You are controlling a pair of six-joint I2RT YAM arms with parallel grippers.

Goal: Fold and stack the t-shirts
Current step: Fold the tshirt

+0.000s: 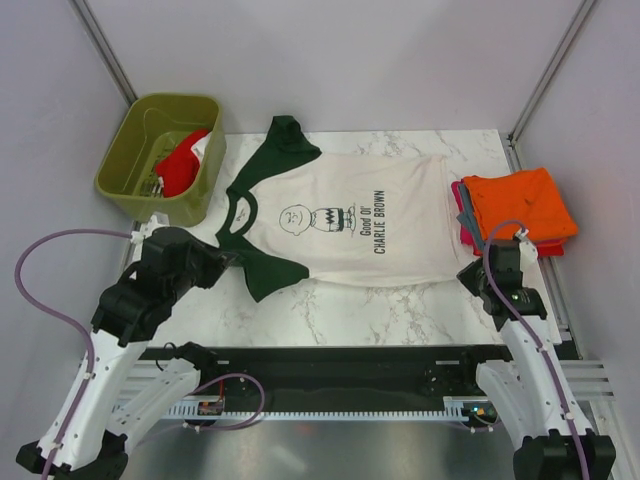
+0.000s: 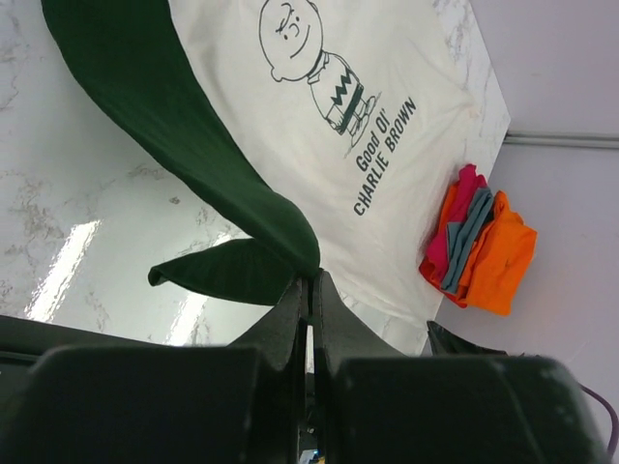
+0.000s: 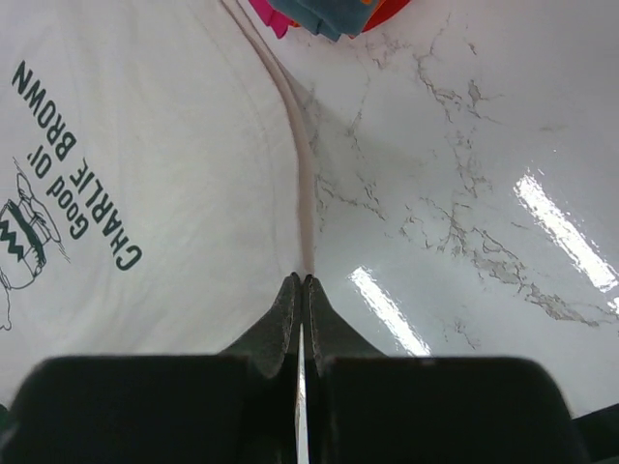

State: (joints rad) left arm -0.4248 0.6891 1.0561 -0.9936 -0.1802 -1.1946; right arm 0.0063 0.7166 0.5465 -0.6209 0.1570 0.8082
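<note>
The cream t-shirt point(image 1: 400, 190) with dark green sleeves and the "Charlie Brown" print lies spread flat on the marble table, collar to the left, hem to the right. My left gripper point(image 1: 226, 258) is shut on the shirt at the near green sleeve point(image 1: 272, 272); in the left wrist view the jaws point(image 2: 311, 282) pinch the green cloth point(image 2: 164, 126). My right gripper point(image 1: 470, 274) is shut on the shirt's near hem corner; in the right wrist view its tips point(image 3: 303, 281) clamp the raised cream hem point(image 3: 302, 193).
A folded stack with an orange shirt point(image 1: 518, 203) on top, over grey-blue and red ones, lies at the right, close to the hem point(image 2: 481, 249) point(image 3: 324, 12). An olive-green bin point(image 1: 128, 162) at the back left holds a red shirt point(image 1: 182, 166). Bare marble point(image 1: 390, 315) lies along the near edge.
</note>
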